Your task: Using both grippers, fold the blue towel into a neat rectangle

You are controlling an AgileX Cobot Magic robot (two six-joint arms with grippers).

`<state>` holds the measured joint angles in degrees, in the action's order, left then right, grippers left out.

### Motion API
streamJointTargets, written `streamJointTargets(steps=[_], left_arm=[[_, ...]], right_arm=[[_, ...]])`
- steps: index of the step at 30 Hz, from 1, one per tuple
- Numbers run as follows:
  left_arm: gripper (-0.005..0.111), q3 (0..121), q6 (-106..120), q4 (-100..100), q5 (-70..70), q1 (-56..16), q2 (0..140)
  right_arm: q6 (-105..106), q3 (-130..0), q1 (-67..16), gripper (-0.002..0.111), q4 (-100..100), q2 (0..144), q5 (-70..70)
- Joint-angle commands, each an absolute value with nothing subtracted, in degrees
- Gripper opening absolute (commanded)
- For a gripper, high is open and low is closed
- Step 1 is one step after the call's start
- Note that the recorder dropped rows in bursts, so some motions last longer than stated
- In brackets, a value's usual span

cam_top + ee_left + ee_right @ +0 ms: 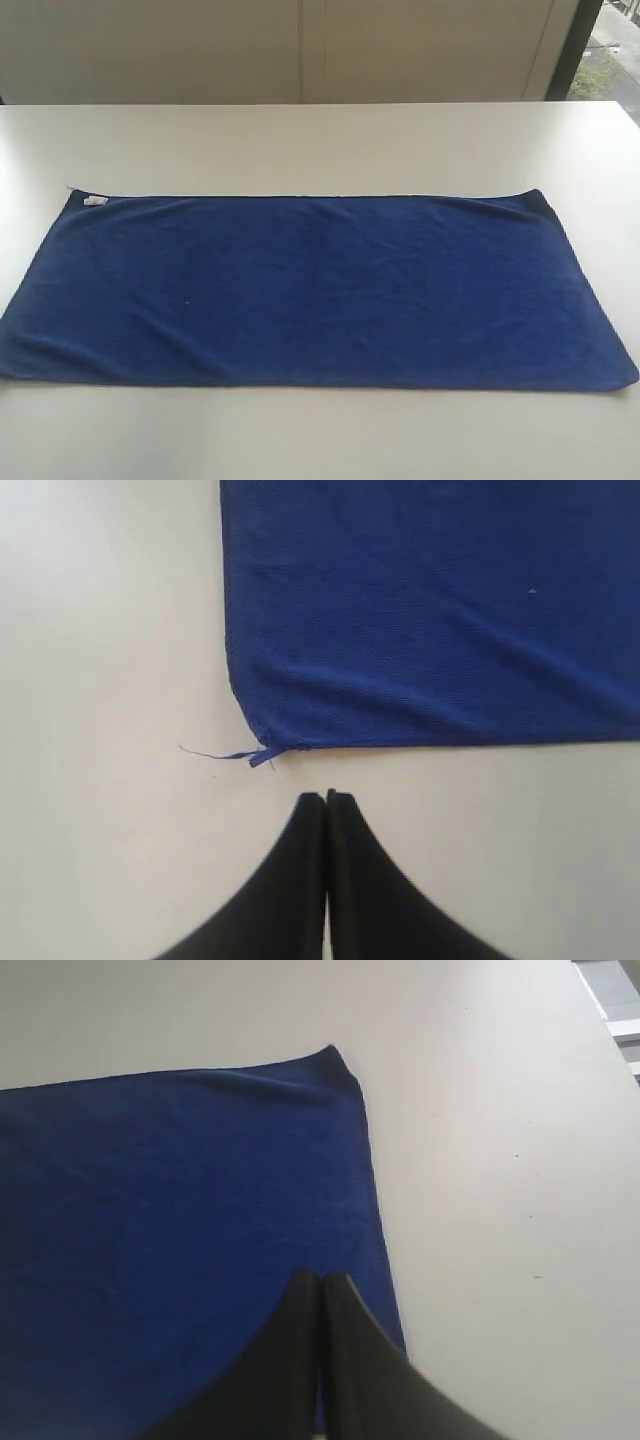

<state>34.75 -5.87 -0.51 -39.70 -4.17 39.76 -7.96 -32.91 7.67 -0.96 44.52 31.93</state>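
The blue towel (310, 290) lies spread flat and long across the white table (320, 140), with a small white label (93, 201) at its far left corner. Neither arm shows in the exterior view. In the left wrist view my left gripper (326, 796) is shut and empty over bare table, just off a towel corner (262, 742) where a loose blue thread (215, 755) trails out. In the right wrist view my right gripper (320, 1279) is shut with nothing in it, hanging over the towel (180, 1220) near its side edge.
The table's far edge (300, 104) runs below a pale wall, with a window strip (610, 50) at the far right. Bare tabletop surrounds the towel on all sides.
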Motion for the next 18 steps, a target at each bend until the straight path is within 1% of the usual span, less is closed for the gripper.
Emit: streamJointTargets(steps=[1, 14, 18], left_arm=[[0.0, 34.41, -6.24, -0.71, -39.9, -4.06, 39.41], [0.0, 34.41, -6.24, -0.71, -39.9, -4.06, 39.41], [0.0, 34.41, -6.24, -0.71, -39.9, -4.06, 39.41]], right_arm=[[-7.65, -31.9, 8.02, 0.0, -0.89, 44.15, 29.0], [-7.65, -31.4, 8.02, 0.0, -0.89, 44.89, 31.94], [-8.0, -30.68, 8.02, 0.0, -0.43, 49.93, 32.07]])
